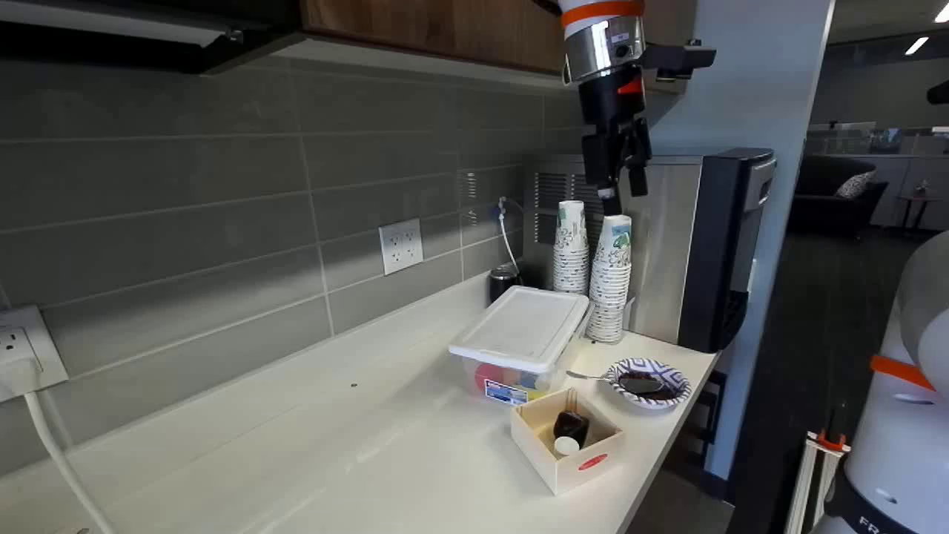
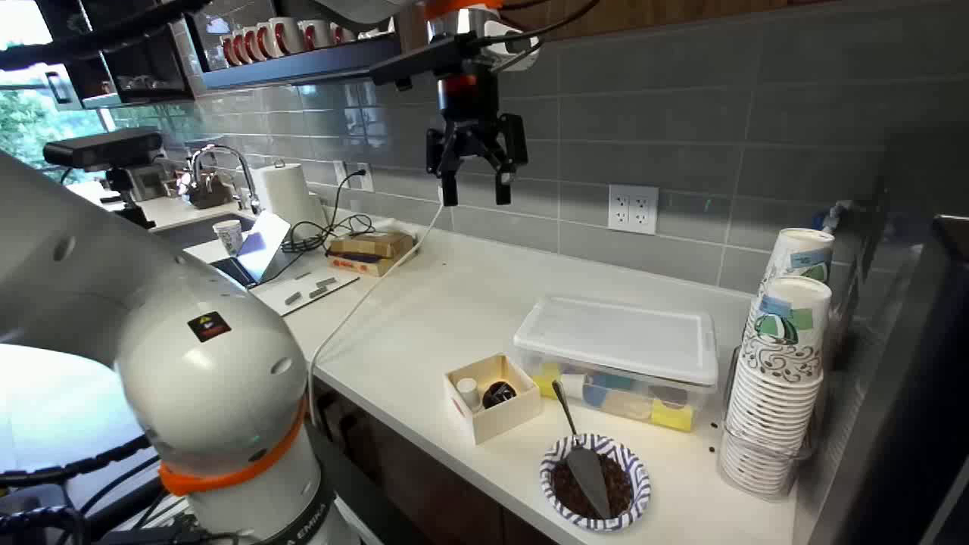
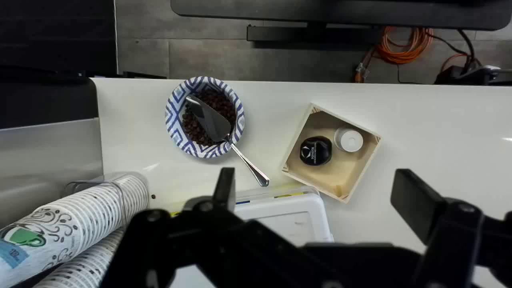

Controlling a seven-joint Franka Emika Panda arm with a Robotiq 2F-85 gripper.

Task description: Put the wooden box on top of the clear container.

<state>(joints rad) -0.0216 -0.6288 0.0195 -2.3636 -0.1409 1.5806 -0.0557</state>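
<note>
The wooden box (image 1: 535, 449) stands upright on the counter beside the clear container; it also shows in an exterior view (image 2: 509, 418) and in the wrist view (image 3: 332, 176). A black item and a white cylinder lie inside it. The clear container (image 1: 523, 322) has its white lid on and shows colored items through its side; it also shows in an exterior view (image 2: 621, 333). In the wrist view the gripper hides most of its lid (image 3: 290, 228). I cannot tell whether box and container touch. My gripper (image 2: 477, 193) is open and empty, high above both.
A patterned bowl (image 1: 639, 365) with dark beans and a cake server stands near the counter's front edge. Tall stacked cups (image 2: 780, 363) stand behind the container, by a steel machine (image 1: 660, 259). A wooden cabinet (image 1: 437, 33) hangs above. A white cable (image 2: 371, 291) crosses the counter.
</note>
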